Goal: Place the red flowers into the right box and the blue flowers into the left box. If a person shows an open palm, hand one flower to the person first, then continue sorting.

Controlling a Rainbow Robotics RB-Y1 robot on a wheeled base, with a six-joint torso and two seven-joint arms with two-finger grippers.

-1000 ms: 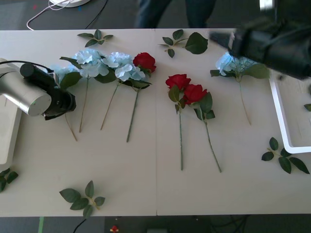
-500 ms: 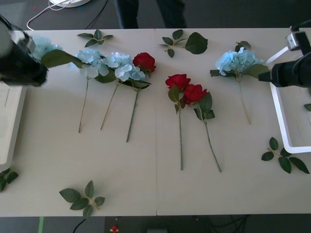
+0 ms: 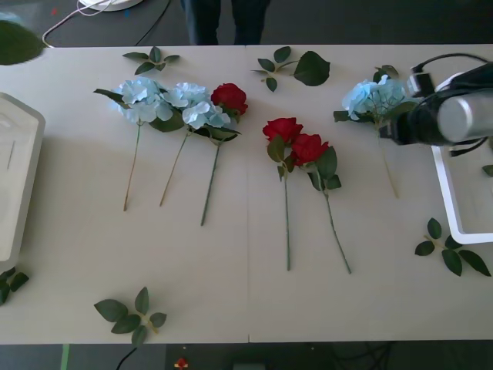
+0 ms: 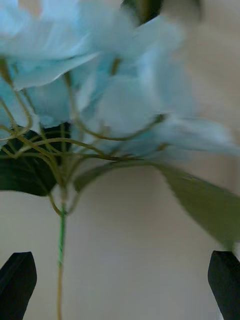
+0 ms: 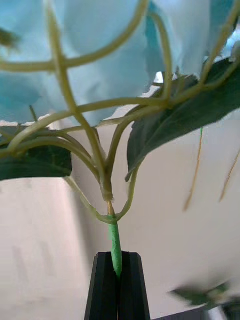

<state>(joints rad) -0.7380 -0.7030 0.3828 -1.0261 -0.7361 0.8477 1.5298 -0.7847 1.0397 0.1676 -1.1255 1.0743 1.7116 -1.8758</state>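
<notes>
Gaping right tool [image 4: 120,285] just short of blue flower [image 4: 100,90]; left tool [image 5: 119,285] clamping another's stem.

1. Table [image 3: 246,293]: pale, matt, smooth board.
2. Left box [image 3: 15,177] and right box [image 3: 451,200]: white smooth plastic.
3. Blue flowers [image 3: 166,102]: soft cloth-like petals.
4. Right arm [image 3: 462,116]: brushed silver metal, upper right.

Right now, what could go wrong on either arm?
1. The left gripper pinches the blue flower only by its thin stem, so it may swing or slip before the left box.
2. The right gripper is open over another blue flower, beside the right box, where blue doesn't belong.
</notes>
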